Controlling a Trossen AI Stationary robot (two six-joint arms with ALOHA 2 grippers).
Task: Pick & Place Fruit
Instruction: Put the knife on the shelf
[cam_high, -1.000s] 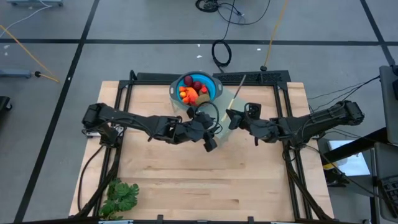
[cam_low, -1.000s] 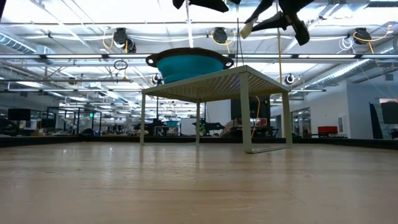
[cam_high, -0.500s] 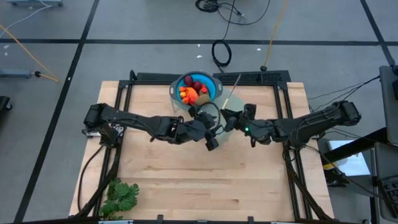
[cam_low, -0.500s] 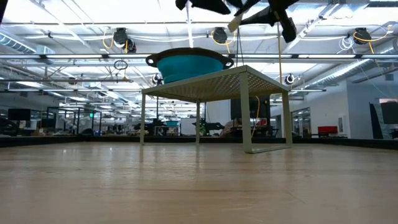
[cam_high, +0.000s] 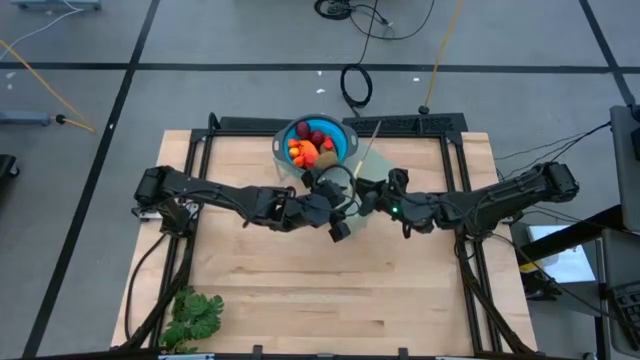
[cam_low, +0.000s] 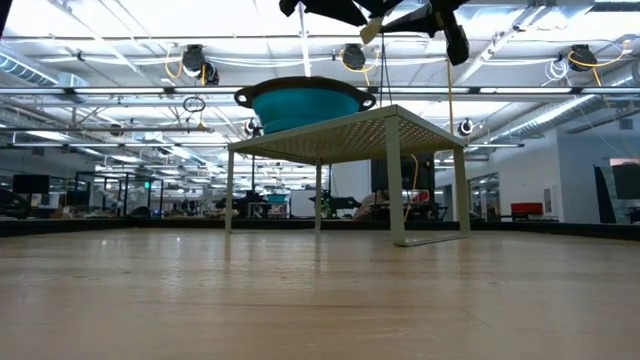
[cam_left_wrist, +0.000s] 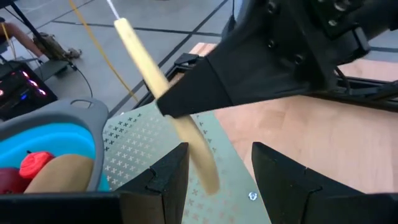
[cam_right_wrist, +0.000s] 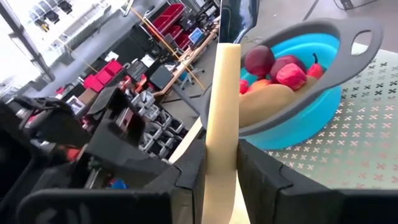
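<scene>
Teal inside and grey at the rim, the bowl (cam_high: 345, 141) sits on a pale perforated stand (cam_high: 372, 171) at the table's twelve o'clock edge, and the fruit (cam_high: 309, 144) is heaped in it: dark red balls, orange-red pieces and an olive-brown oval. In the low view the bowl (cam_low: 303, 104) rests on the stand's raised top (cam_low: 345, 130).

At mid-table both arms meet just at six o'clock of the bowl. The right gripper (cam_high: 372, 193) has its fingers pinched tight on a pale yellow stick (cam_high: 368, 146), the handle of the knife, which slants up toward one o'clock past the bowl's rim. From the right wrist view the handle (cam_right_wrist: 221, 112) stands clamped between the two dark fingers (cam_right_wrist: 186, 174), with the fruit (cam_right_wrist: 271, 67) just beyond it.

The left gripper (cam_high: 337, 222) hangs beside it at about seven o'clock of the right one, its fingers (cam_left_wrist: 163, 180) parted about halfway and holding nothing; the handle (cam_left_wrist: 163, 87) crosses just in front of them.

A leafy green bunch (cam_high: 194, 314) lies near the table's seven o'clock corner.
</scene>
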